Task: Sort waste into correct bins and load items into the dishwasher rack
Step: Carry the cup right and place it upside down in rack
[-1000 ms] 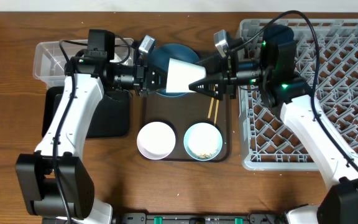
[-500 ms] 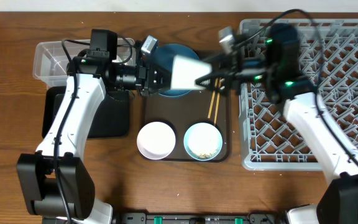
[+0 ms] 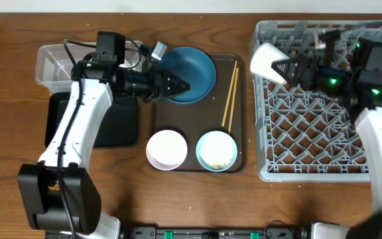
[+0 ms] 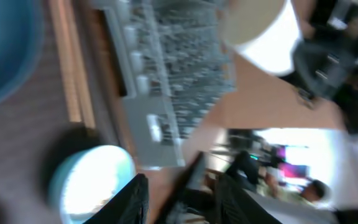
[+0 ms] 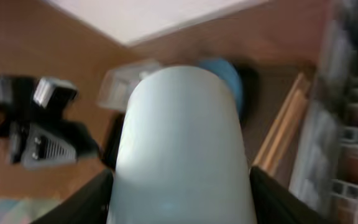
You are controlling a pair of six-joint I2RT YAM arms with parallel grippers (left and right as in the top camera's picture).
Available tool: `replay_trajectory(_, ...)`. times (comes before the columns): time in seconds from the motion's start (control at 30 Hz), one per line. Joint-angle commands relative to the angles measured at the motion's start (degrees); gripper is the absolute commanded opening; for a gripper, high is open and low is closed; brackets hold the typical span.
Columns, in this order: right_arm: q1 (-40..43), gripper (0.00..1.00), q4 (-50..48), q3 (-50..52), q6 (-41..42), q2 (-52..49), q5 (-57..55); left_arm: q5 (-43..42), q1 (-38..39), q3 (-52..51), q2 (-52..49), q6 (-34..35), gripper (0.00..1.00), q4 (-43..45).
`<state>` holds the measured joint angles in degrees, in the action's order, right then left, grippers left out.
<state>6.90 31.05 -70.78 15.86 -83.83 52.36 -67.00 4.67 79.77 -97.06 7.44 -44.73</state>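
Cup (image 3: 265, 60), small and white, is clamped sideways in right gripper (image 3: 285, 68) above dishwasher rack's (image 3: 261, 143) far-left corner, long axis pointing left, off-rack. Likely needs moving rightward. Left gripper (image 3: 181, 85) is parted and empty over dark blue plate (image 3: 197, 70).

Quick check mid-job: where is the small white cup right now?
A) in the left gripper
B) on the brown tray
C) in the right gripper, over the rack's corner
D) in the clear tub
C: the small white cup sits between the fingers of the right gripper over a corner of the dishwasher rack; the left gripper is empty above the blue plate.
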Motion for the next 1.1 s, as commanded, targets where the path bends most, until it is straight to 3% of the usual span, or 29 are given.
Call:
replay_trajectory(0.0,-0.5,0.26,9.1,-5.1,-4.3,5.5,-18.3,11.3,0.0,1.3,0.7,-0.3,0.38,-0.2)
replay_trajectory(0.1,-1.8,0.22,23.2,-10.6,-4.8,7.1,-31.8,16.5,0.0,1.3,0.7,-0.3,0.38,-0.7)
replay_trajectory(0.2,-3.0,0.25,34.9,-15.0,-4.8,7.0,-41.6,20.9,0.0,1.3,0.7,-0.4,0.38,-1.9)
replay_trajectory(0.37,-4.2,0.30,45.4,-15.9,-4.8,6.7,-48.5,28.1,0.0,1.3,0.7,-0.4,0.38,-4.2)
replay_trajectory(0.7,-4.7,0.33,51.6,-15.8,-5.3,1.1,-51.7,42.2,0.0,1.3,0.7,-0.3,0.38,-9.2)
replay_trajectory(1.07,-5.8,0.34,54.5,-15.8,-5.7,-5.8,-51.7,45.7,0.0,1.1,0.7,-0.4,0.38,-9.7)
